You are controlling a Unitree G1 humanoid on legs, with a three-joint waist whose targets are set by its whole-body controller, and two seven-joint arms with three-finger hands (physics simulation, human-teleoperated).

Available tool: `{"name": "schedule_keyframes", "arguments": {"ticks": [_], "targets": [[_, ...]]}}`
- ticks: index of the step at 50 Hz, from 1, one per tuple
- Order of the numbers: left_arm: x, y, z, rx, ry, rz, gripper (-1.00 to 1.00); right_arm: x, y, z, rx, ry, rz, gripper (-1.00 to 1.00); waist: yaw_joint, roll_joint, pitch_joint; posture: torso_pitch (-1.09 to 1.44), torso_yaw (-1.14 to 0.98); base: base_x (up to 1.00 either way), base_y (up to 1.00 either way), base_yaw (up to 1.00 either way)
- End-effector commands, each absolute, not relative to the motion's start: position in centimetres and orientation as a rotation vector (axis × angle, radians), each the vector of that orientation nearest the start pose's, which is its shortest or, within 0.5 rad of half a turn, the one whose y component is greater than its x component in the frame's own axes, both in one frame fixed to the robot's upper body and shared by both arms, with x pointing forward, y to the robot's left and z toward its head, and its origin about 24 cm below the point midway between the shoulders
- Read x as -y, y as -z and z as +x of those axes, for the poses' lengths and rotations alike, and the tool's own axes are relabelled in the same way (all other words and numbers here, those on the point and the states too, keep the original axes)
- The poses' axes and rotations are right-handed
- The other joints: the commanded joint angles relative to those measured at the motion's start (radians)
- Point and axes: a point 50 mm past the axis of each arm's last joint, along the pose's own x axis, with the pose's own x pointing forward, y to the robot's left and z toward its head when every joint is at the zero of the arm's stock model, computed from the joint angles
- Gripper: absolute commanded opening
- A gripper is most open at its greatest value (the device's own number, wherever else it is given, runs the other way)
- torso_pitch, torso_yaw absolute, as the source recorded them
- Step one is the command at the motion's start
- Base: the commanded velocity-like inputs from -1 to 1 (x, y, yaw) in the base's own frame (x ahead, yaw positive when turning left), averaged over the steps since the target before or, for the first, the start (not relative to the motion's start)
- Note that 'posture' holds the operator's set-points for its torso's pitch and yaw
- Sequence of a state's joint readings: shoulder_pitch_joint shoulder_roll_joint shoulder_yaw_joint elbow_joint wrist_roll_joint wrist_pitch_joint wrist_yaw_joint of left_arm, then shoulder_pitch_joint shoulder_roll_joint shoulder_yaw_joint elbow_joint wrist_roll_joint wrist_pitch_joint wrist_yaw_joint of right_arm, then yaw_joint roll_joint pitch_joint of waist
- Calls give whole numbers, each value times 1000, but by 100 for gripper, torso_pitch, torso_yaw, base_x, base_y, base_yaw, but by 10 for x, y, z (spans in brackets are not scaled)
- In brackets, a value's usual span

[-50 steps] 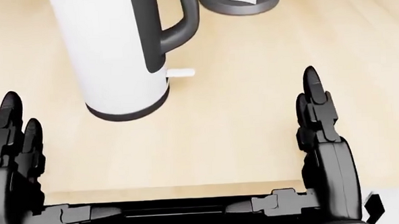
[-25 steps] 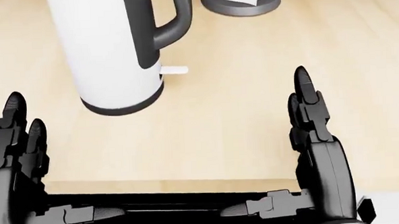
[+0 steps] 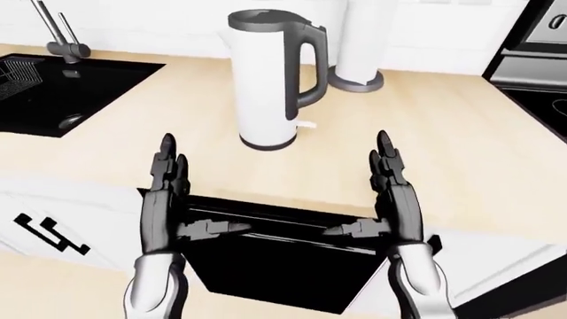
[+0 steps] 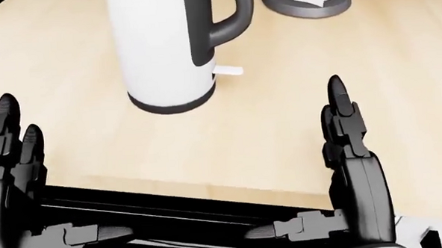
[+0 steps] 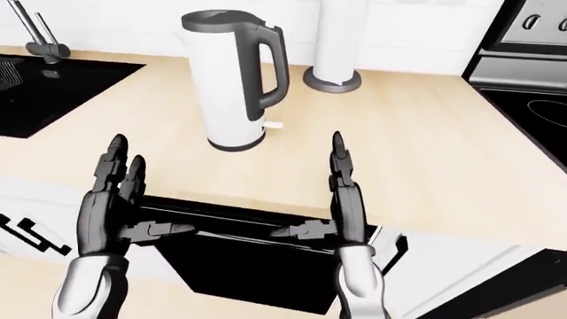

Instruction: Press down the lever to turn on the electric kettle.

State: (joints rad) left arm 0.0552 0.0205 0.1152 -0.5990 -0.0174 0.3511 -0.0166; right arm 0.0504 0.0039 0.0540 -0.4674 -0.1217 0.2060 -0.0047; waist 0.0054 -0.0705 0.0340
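The white electric kettle (image 3: 266, 80) with a dark handle stands upright on the wooden counter (image 3: 470, 153). Its small white lever (image 4: 228, 71) sticks out to the right at the foot of the handle, just above the dark base. Both black hands hover over the counter's near edge, below the kettle in the views. My left hand (image 3: 195, 193) and my right hand (image 3: 363, 189) are open, fingers straight up and thumbs pointing inward. Neither touches the kettle. The right hand's fingertips (image 4: 334, 85) lie to the lower right of the lever, well apart from it.
A white cylinder on a dark round base (image 3: 359, 50) stands right behind the kettle. A black sink (image 3: 62, 100) with a faucet (image 3: 58, 33) is at the left, a stove (image 3: 540, 93) at the right. A black appliance front (image 3: 284, 259) lies under the counter edge.
The whole head view has shifted: the kettle and lever now sit further right in the picture, so the camera moved. The hands keep their open pose.
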Motion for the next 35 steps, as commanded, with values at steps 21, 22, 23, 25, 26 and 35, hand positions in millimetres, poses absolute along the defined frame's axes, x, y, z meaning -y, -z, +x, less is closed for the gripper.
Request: {"name": "schedule_keyframes", "arguments": {"ticks": [21, 22, 23, 25, 26, 35], "targets": [[-177, -143, 223, 258, -91, 27, 100, 143, -126, 234, 258, 16, -109, 100, 12, 91, -8, 0, 0, 0, 0, 42], [-176, -143, 223, 258, -91, 28, 100, 143, -126, 234, 259, 17, -109, 100, 11, 81, -3, 0, 0, 0, 0, 43], [-176, -143, 223, 258, -91, 27, 100, 143, -126, 233, 260, 17, -109, 100, 8, 69, 1, 0, 0, 0, 0, 42], [-176, -143, 223, 259, -90, 28, 100, 144, -127, 233, 263, 31, -118, 100, 1, 38, 2, 0, 0, 0, 0, 32], [-176, -142, 223, 258, -90, 27, 100, 144, -127, 233, 267, 35, -114, 100, 3, 14, 8, 0, 0, 0, 0, 0], [-176, -145, 221, 266, -87, 27, 100, 146, -129, 231, 279, 47, -107, 100, 2, 76, -10, 0, 0, 0, 0, 0]]}}
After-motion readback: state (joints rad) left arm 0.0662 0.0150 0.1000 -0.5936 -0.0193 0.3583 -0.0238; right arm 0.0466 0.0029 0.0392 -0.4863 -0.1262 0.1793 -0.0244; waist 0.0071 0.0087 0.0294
